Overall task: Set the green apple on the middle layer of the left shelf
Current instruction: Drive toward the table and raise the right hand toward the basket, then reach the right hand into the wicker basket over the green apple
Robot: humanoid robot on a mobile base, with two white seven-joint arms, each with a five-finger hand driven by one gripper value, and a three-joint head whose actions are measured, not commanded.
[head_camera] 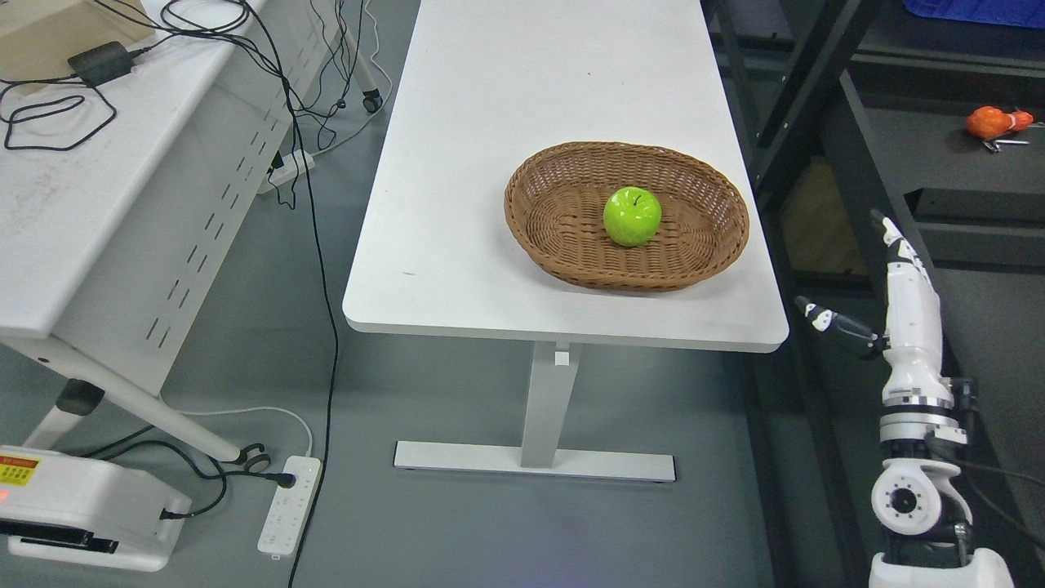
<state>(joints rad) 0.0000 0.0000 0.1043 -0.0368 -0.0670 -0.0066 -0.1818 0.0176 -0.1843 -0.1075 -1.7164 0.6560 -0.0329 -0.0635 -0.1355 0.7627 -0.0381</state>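
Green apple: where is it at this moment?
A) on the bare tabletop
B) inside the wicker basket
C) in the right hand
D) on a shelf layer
B: the green apple sits inside the wicker basket on the white table, with the right hand open and apart from it.

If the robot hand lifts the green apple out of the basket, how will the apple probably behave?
The green apple looks round and glossy, so it may slip between fingers and will probably roll if nudged. The concave wicker basket should stop any rolling. It looks rigid, so it likely keeps its shape. The right hand is open, away from it.
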